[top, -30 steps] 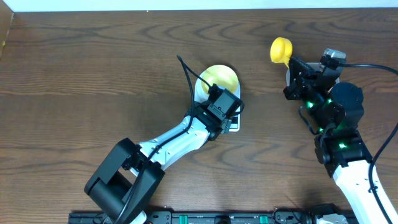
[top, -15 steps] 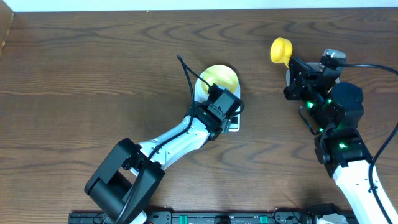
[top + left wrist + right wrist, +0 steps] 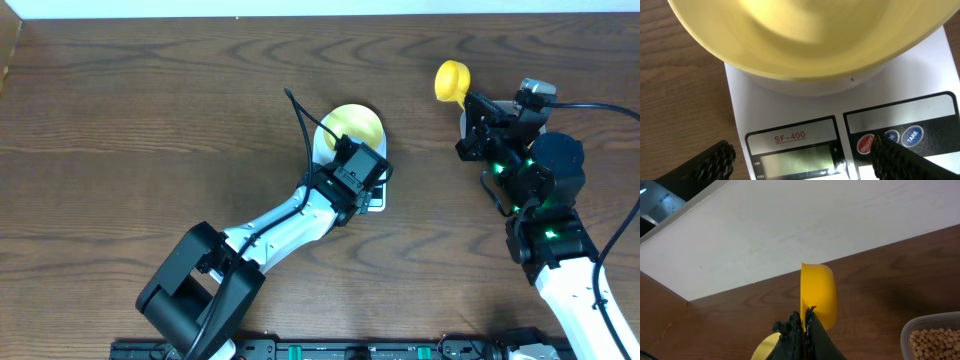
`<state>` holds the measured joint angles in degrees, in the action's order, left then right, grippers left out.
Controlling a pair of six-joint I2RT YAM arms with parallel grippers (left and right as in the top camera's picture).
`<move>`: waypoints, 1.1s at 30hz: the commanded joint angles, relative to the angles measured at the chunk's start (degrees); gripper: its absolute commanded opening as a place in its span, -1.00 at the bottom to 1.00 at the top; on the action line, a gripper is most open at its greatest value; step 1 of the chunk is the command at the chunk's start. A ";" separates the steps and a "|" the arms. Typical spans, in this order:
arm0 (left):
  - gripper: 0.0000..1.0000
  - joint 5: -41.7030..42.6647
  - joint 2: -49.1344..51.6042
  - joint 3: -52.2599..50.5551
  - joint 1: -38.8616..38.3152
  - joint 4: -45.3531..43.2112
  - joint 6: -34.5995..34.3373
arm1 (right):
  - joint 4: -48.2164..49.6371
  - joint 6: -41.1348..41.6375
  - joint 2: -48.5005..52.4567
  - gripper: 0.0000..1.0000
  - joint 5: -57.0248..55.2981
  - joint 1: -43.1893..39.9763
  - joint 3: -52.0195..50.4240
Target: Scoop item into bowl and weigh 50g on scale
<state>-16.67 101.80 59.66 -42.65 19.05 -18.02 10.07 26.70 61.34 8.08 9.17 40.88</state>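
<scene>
Right now the beans (image 3: 932, 341) lie in a clear tub (image 3: 910, 330) at the lower right edge of the right wrist view. None show in the bowl (image 3: 810, 40), which sits on the scale (image 3: 790, 112) near the middle of the counter (image 3: 150, 120).

The left pincer (image 3: 802, 147) stands wide and empty over the scale's button edge. One finger (image 3: 900, 160) hangs just by the red on/off button (image 3: 866, 144); whether it touches I cannot tell. The display looks blank, so switching on and zeroing with the bowl aboard probably come first.

The right pincer (image 3: 804, 325) is clamped on the handle of the yellow scoop (image 3: 817, 295), held up off the counter well apart from the bowl. The scoop is seen edge-on, and no beans are visible in it.

The beans should be hard, smooth and light. They will roll and bounce if spilled, so they are best taken by scoop, never pinched. The scoop is stiff, light plastic; a hold far back on the handle lets the cup dig into the tub, but it may twist between the fingers under load, so it wants carrying level.

The bowl looks light and smooth-footed and may slide on the slick platform if nudged. Pouring should be slow, from just above its rim, with the last beans shaken in a few at a time. The button likely wants only a light fingertip press.
</scene>
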 commanded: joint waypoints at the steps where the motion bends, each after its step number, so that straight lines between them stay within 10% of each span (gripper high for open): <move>1: 0.76 -1.01 0.98 -0.37 -0.07 0.11 -0.33 | -0.07 -0.20 -0.46 -0.98 -0.46 -0.61 1.49; 33: 0.76 -1.73 2.84 -0.63 -0.07 -0.66 -0.55 | -0.04 -0.20 -0.46 -0.98 -0.44 -0.61 1.49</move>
<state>-16.84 103.83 59.66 -42.65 17.93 -18.22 10.07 26.70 61.34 8.08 9.17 40.88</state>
